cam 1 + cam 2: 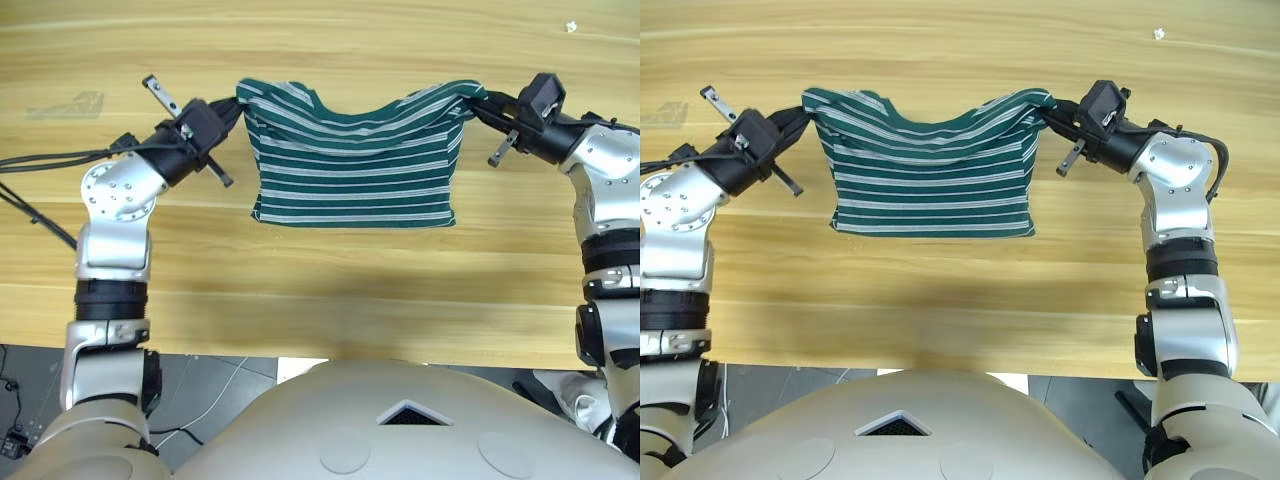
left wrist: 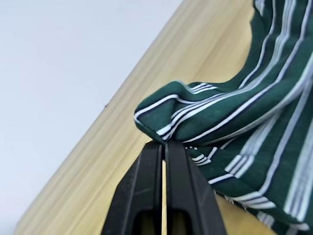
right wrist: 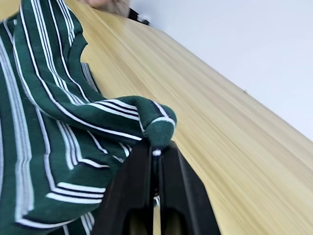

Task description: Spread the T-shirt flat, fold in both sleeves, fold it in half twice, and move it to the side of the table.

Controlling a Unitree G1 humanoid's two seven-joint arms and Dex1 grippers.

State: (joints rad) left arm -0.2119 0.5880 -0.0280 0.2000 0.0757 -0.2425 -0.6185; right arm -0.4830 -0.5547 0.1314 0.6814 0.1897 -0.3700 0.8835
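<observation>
T-shirt (image 1: 350,165) pinched at top corners by left hand (image 1: 236,104) and right hand (image 1: 478,101), hem resting on table (image 1: 320,300)

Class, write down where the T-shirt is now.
In the left eye view the T-shirt is held over the middle of the table, stretched between the left gripper and the right gripper, each clamping an upper corner.

The sleeves of the T-shirt (image 1: 352,165) are out of sight, and I can't tell how many layers are folded there. At its upper corners, bunched cloth covers the tips of the left gripper (image 1: 238,101) and right gripper (image 1: 480,98). Well beyond the T-shirt's right corner, a white speck (image 1: 571,27) on the table (image 1: 320,290) is too small to name. A faint grey mark (image 1: 68,105) off the T-shirt's left side is unreadable. Past the T-shirt's far side, a blurred shape (image 3: 120,7) is cut off by the picture's edge.
</observation>
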